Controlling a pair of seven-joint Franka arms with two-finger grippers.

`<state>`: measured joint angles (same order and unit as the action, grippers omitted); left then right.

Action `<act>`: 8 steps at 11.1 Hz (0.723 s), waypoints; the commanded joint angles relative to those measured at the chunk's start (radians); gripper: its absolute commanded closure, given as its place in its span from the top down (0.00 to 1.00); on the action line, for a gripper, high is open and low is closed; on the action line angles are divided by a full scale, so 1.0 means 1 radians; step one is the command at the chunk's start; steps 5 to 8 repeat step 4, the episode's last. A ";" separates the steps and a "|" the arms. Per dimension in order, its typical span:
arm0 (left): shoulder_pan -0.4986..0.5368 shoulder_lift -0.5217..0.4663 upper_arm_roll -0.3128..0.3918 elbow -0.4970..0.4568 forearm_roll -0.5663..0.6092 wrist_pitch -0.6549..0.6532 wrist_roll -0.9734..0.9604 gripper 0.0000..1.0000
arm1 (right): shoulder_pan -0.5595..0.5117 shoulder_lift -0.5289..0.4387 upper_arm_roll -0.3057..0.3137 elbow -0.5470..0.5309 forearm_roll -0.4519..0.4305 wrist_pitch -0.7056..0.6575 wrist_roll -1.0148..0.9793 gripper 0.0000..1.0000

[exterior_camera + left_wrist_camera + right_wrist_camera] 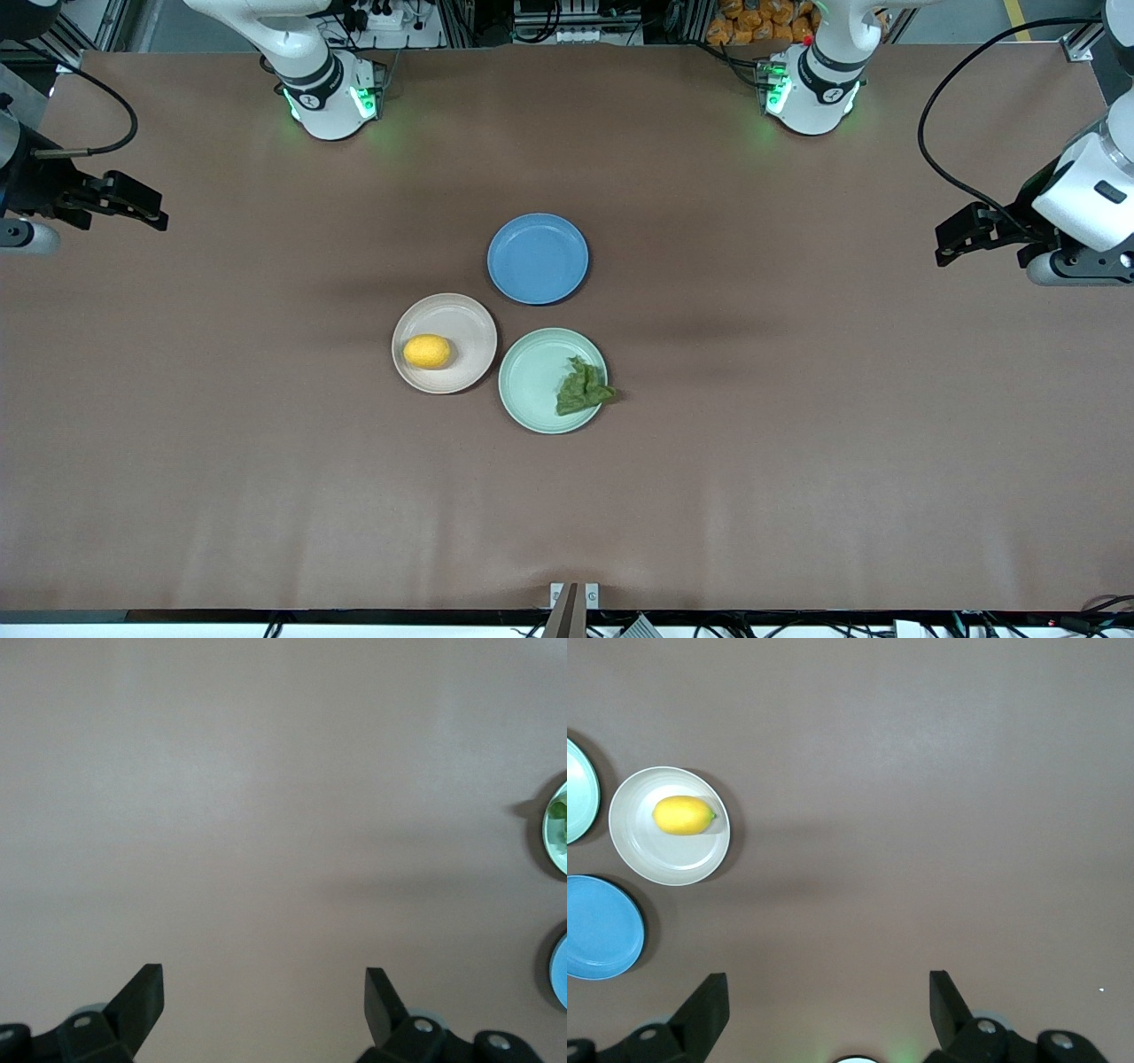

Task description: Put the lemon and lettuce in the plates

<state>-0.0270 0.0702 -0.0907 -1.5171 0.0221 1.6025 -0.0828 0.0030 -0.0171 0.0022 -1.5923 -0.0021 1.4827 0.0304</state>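
Observation:
The yellow lemon (427,352) lies in the beige-pink plate (465,323) at the table's middle; both also show in the right wrist view, lemon (683,815) and plate (691,864). The dark green lettuce (582,388) lies in the mint green plate (534,377), hanging over its rim toward the left arm's end. My left gripper (950,244) is open and empty, up over the left arm's end of the table. My right gripper (146,204) is open and empty, up over the right arm's end. Both arms wait.
A blue plate (538,258) stands empty beside the two plates, farther from the front camera. In the left wrist view the mint plate's edge (558,828) and the blue plate's edge (561,970) show. A bracket (573,595) sits at the table's near edge.

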 commanded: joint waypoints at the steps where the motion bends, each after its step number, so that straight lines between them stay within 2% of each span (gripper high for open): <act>1: 0.009 -0.004 -0.006 0.003 -0.001 -0.016 0.017 1.00 | -0.009 -0.026 0.005 -0.028 0.001 0.001 0.000 1.00; 8: 0.010 -0.006 -0.004 0.003 0.001 -0.016 0.023 1.00 | -0.012 -0.024 0.004 -0.028 0.001 0.001 -0.003 1.00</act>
